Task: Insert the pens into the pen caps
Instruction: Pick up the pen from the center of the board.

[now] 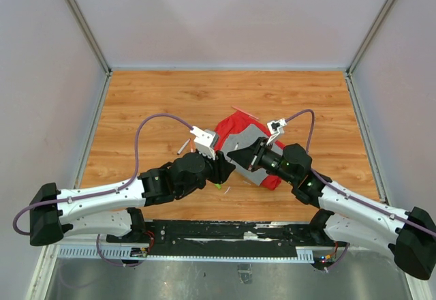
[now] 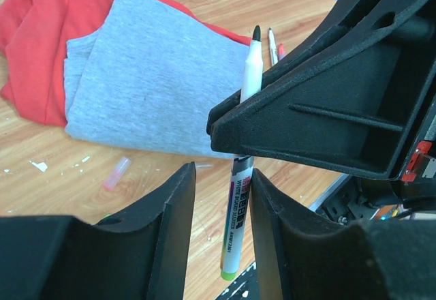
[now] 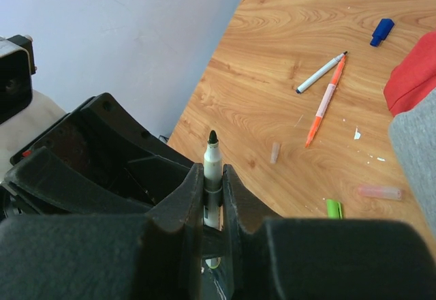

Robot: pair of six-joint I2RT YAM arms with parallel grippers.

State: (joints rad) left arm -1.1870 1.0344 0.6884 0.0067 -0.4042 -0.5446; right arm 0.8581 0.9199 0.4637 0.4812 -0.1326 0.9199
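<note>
**White pen (image 3: pixel 212 155) clenched in right claw (image 3: pixel 212 177), no cap on yet**

The smooth plastic pen is held above the near middle of the wooden tabletop (image 3: pixel 286 13), its black felt tip bare and its green end at the other side. The left claw (image 2: pixel 221 177) is released, and its matte black fingers (image 2: pixel 170 232) stand on either side of the barrel. I judge that nothing is finished. A second white pen (image 3: pixel 320 73) and an orange pen (image 3: pixel 323 106) lie left of the soft grey-and-red cloth (image 2: pixel 150 75), apparently uncapped. The green cap (image 3: pixel 333 208), blue cap (image 3: pixel 381 31) and pale pink cap (image 3: pixel 379 192), all little tubes, lie loose.
</note>
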